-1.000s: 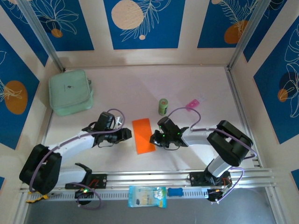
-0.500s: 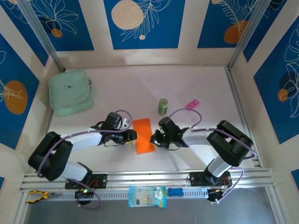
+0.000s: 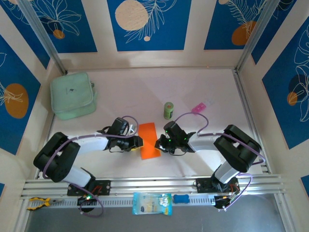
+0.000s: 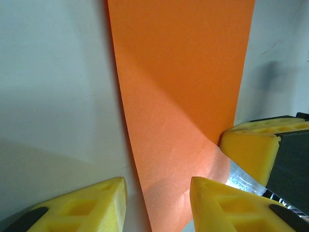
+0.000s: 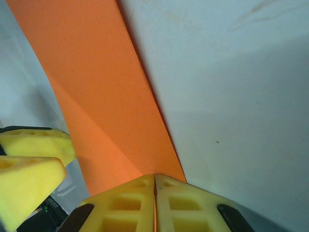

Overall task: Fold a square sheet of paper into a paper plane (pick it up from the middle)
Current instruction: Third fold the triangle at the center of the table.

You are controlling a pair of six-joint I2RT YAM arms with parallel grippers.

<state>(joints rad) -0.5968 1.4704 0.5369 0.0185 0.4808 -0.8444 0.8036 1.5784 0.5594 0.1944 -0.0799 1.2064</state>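
Observation:
The square sheet of paper [image 3: 148, 140], bright orange, lies on the table folded into a narrow strip with a diagonal crease [image 4: 178, 96]. My left gripper [image 3: 137, 143] is at the strip's left edge, open. One of its yellow fingers [image 4: 227, 208] rests over the paper and the other sits on the bare table beside it. My right gripper [image 3: 159, 144] is at the strip's right edge, its pads [image 5: 120, 208] pressed together and resting on the paper near its edge [image 5: 111, 121]. The two grippers face each other across the strip, almost touching.
A mint-green pouch [image 3: 72, 95] lies at the back left. A small green can [image 3: 168, 110] stands just behind the paper, and a pink packet [image 3: 200, 107] lies to its right. A snack packet [image 3: 151, 203] rests on the front rail.
My left arm has swung right until its gripper reached the paper's left edge, and its jaws have narrowed a little. The right gripper and the paper have stayed put.

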